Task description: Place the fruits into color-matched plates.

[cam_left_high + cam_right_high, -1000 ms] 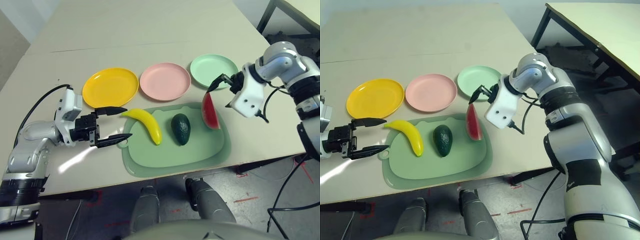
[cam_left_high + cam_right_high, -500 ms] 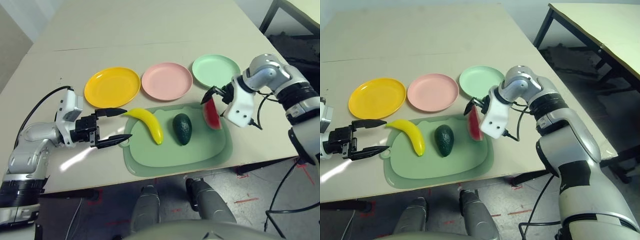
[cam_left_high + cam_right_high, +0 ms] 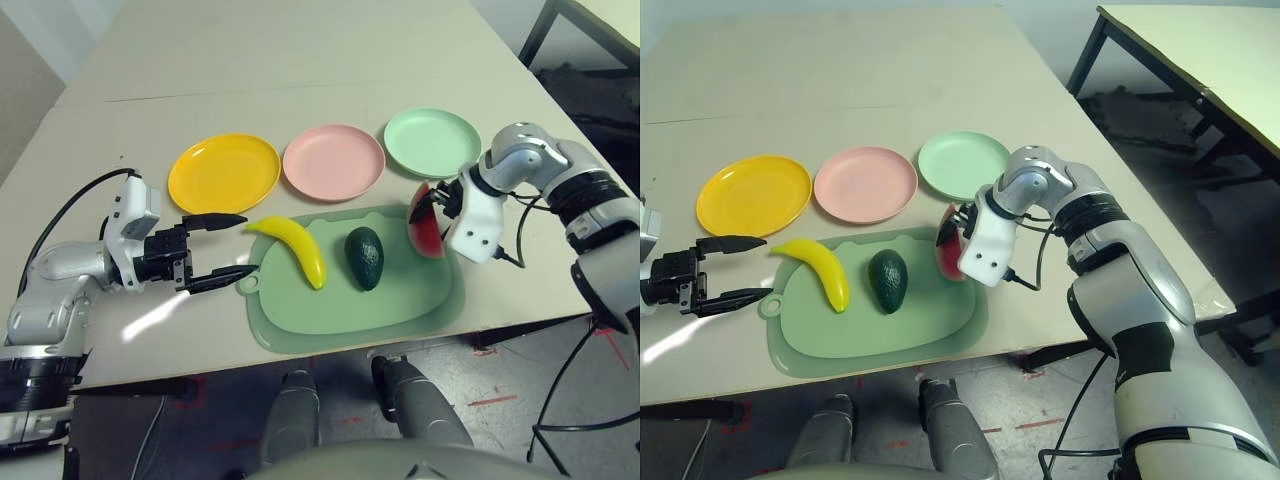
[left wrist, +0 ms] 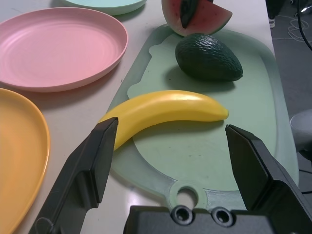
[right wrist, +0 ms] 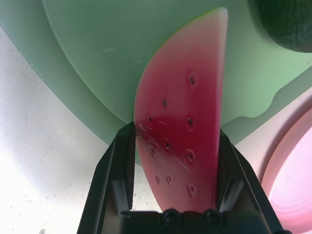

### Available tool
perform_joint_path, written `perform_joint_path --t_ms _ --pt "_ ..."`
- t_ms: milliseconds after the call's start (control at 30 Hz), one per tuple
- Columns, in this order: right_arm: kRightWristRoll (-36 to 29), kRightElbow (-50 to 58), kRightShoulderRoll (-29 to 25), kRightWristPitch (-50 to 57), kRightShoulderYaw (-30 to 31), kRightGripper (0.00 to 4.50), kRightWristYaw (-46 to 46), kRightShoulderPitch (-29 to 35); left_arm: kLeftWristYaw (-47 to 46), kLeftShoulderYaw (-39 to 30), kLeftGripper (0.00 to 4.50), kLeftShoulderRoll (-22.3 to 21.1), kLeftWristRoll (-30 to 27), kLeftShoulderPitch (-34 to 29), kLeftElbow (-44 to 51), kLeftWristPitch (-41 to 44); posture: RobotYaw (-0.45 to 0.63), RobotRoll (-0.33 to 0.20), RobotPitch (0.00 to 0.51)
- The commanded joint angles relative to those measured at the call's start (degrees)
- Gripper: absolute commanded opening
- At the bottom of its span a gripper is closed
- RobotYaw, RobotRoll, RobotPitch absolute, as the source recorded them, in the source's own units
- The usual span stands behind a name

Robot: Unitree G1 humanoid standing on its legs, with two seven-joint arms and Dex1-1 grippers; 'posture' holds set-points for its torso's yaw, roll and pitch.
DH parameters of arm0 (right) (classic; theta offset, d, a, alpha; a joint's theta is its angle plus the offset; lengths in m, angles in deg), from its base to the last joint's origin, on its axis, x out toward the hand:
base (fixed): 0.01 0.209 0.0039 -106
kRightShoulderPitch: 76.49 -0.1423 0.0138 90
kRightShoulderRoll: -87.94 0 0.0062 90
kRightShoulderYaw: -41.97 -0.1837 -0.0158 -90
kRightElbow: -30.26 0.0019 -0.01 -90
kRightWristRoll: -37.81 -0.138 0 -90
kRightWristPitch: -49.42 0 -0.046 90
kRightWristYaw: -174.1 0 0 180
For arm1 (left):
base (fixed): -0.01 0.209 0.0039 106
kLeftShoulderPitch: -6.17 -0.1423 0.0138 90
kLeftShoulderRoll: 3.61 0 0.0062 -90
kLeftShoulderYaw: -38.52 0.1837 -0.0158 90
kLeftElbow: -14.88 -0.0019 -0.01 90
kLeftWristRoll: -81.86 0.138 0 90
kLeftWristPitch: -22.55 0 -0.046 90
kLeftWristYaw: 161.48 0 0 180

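Currently, the left gripper (image 3: 222, 250) is seen at the left of the table (image 3: 300, 60), its two black fingers spread wide with nothing between them, just beside the end of the banana (image 3: 292, 249). The yellow plate (image 3: 223, 172), pink plate (image 3: 333, 161) and mint green plate (image 3: 432, 141) are lined up in a row behind the green cutting mat (image 3: 350, 305). On the mat, the banana is laid at the left and the avocado (image 3: 364, 257) in the middle. At the mat's right end, the watermelon wedge (image 5: 185, 122) is clamped between the fingers of the right gripper (image 5: 173, 168), its lower edge at the mat.
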Motion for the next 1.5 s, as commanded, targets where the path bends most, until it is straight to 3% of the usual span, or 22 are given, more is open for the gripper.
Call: perform_joint_path --t_ms 33,500,667,933,1033,1200,1500 --pt "-0.6 -0.2 -0.1 0.8 0.4 2.08 -0.9 0.3 0.6 0.2 4.5 -0.6 1.2 -0.1 -0.5 -1.0 0.01 0.0 0.193" --pt "-11.4 4.3 -0.9 7.9 -2.8 2.08 -10.9 -5.5 0.1 0.5 4.5 0.7 1.1 1.5 -1.7 -1.5 0.0 0.0 0.175" --pt "-11.5 3.0 2.6 11.9 -5.3 2.08 -8.6 -8.5 -2.5 -0.6 4.5 1.9 0.7 0.1 0.1 -0.7 0.02 0.0 0.176" --pt "-1.7 -7.1 12.9 15.9 -6.7 2.08 11.9 -13.6 -11.4 -4.3 4.5 1.8 0.2 -1.8 4.4 4.2 0.06 0.0 0.175" --pt "4.4 -11.5 17.5 19.9 -4.9 2.08 23.8 -14.4 -13.7 -5.2 4.5 1.3 0.0 -2.6 6.4 6.5 0.07 0.0 0.179" --pt "11.7 -15.5 20.3 24.0 -2.8 2.08 34.3 -14.3 -15.1 -6.0 4.5 0.8 -0.8 -3.3 8.4 9.0 0.09 0.0 0.189" --pt "17.1 -18.5 22.8 28.7 -1.7 2.08 39.8 -12.6 -12.7 -6.1 4.5 0.9 -3.7 -5.6 12.0 10.7 0.11 0.0 0.199"
